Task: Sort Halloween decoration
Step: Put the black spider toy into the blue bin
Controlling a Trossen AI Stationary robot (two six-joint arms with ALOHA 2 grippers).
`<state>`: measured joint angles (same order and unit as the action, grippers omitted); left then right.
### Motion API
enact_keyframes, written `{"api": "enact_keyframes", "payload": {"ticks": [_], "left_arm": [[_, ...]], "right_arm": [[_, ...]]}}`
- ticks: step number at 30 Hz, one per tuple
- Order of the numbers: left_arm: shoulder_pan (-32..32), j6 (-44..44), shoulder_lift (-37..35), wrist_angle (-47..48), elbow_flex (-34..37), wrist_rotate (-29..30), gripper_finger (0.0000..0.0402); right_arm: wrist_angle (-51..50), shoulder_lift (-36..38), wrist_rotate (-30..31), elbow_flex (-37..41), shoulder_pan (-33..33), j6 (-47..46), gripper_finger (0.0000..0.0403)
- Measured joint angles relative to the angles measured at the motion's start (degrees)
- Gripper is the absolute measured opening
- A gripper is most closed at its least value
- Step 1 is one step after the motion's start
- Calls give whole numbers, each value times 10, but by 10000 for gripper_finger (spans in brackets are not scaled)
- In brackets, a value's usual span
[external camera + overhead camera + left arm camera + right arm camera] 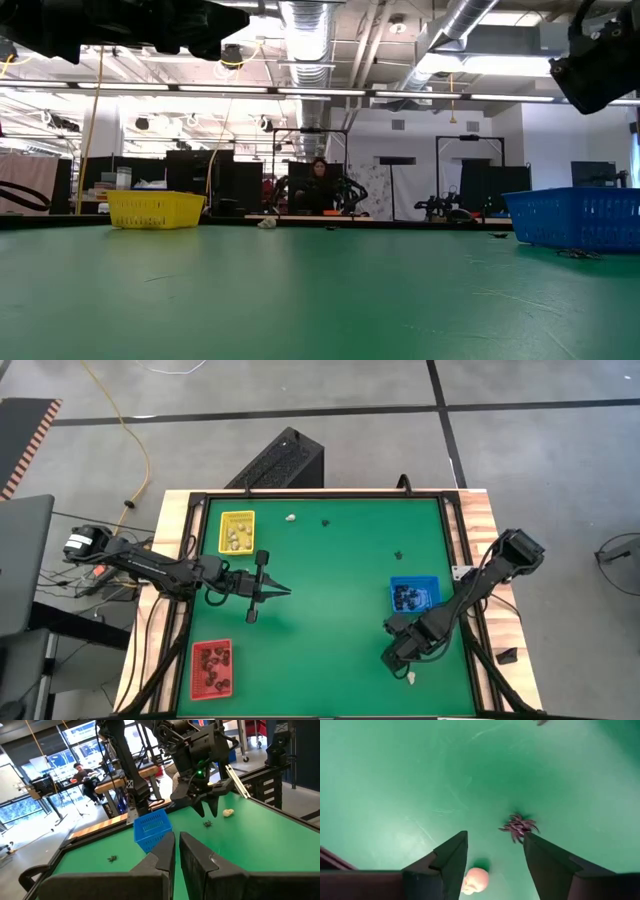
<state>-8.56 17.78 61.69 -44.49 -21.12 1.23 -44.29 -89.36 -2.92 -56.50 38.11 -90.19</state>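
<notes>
The right claw (492, 865) hangs open low over the green tabletop (395, 780), a black spider trinket (518, 826) and cream skull trinket (474, 880) beneath, seemingly lining up to pick one.

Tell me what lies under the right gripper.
Under the open right gripper on the green mat: a black spider trinket by one finger and a cream skull-like trinket between the fingers. Anything beneath the fingers themselves is hidden.

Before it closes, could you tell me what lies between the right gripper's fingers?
In the right wrist view, bare mat; the cream trinket sits by one finger, the black spider by the other.
</notes>
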Motion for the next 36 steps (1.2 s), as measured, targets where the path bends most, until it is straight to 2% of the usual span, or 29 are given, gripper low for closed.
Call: {"api": "enact_keyframes", "payload": {"ticks": [11, 20, 32, 36], "left_arm": [[0, 0, 0, 0, 0, 0, 15], [0, 0, 0, 1, 0, 0, 15], [0, 1, 0, 1, 0, 0, 15], [0, 1, 0, 1, 0, 0, 15]], "right_arm": [[83, 0, -2, 55, 1, 2, 229], [107, 1, -6, 89, 9, -13, 228], [100, 1, -1, 91, 9, -14, 228], [94, 1, 1, 91, 8, -14, 215]]}}
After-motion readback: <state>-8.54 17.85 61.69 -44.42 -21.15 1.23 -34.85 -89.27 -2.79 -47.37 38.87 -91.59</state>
